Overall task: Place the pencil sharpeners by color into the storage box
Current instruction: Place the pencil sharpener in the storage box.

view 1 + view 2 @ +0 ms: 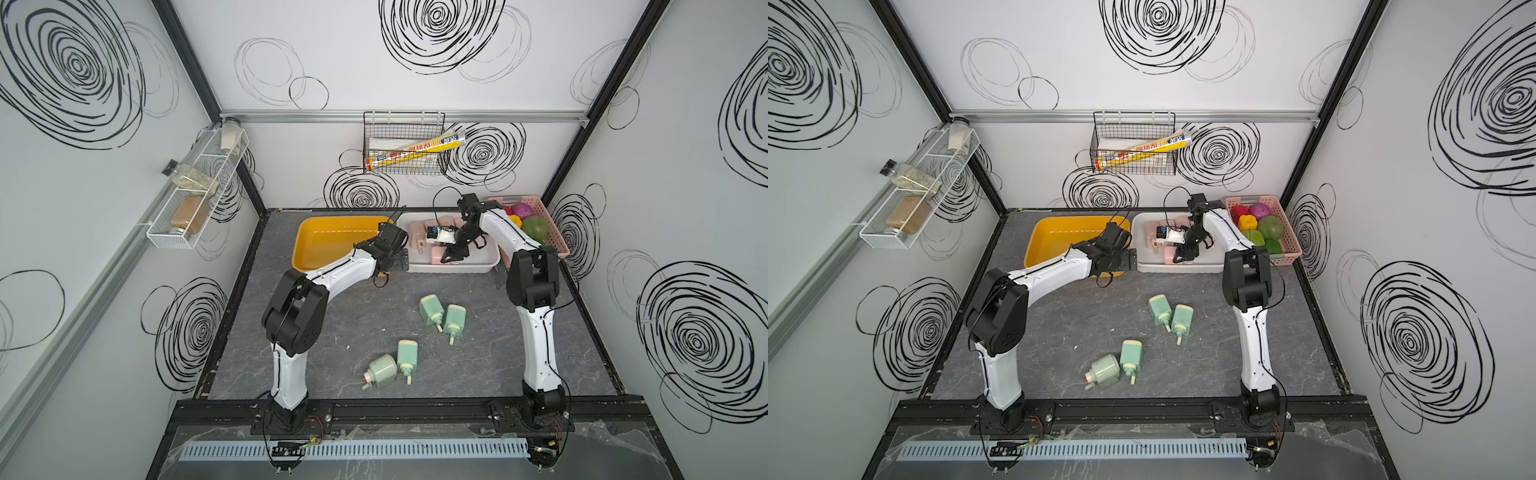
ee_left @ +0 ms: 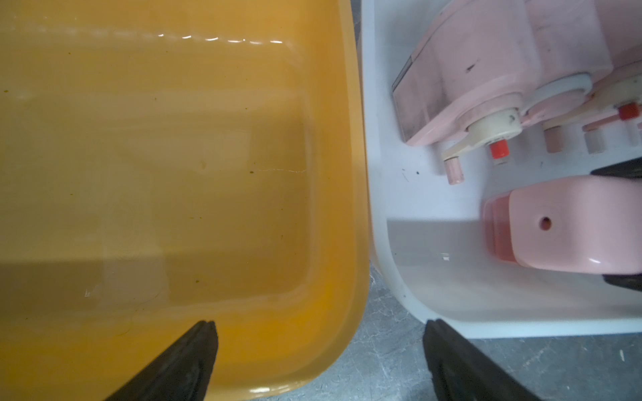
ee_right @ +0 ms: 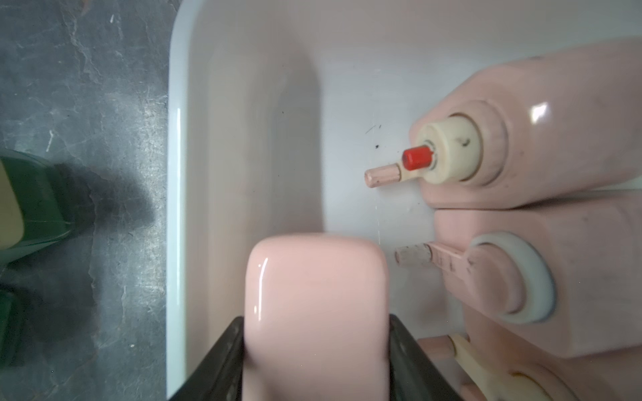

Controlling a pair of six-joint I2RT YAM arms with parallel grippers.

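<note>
1. The right end effector point(image 3: 316, 350) is clenched on a pink sharpener point(image 3: 312, 295), with its jaws pressed against the block's two flanks. Both sit inside the white storage box point(image 3: 175, 173), close to one of its walls. Whether the block already rests on the box floor cannot be told.
2. Just beside the right end effector, in the same box, lie more pink ones. They are a red-stubbed pink sharpener point(image 3: 538, 139), a grey-ringed pink sharpener point(image 3: 573, 264) and a third pink sharpener point(image 3: 521, 378) that is partly cut off. The arm hides part of the box in both top views, so the full pink count cannot be confirmed.
3. The left end effector point(image 2: 319, 326) is released, its jaws wide and empty. It hovers over the seam where the yellow storage box point(image 2: 173, 173) meets the white one. The part of the yellow box beneath it holds nothing.
4. Well apart from both end effectors, four green sharpeners lie on the open counter point(image 1: 332, 332). A first green sharpener point(image 1: 430, 309) lies just beside a second green sharpener point(image 1: 454, 318). Farther from both end effectors, a third green sharpener point(image 1: 407, 355) lies against a fourth green sharpener point(image 1: 382, 371).
5. Judged from this, the pink group is nearly finished, pending release of the held block. All of the green group is left, presumably for the yellow box.
</note>
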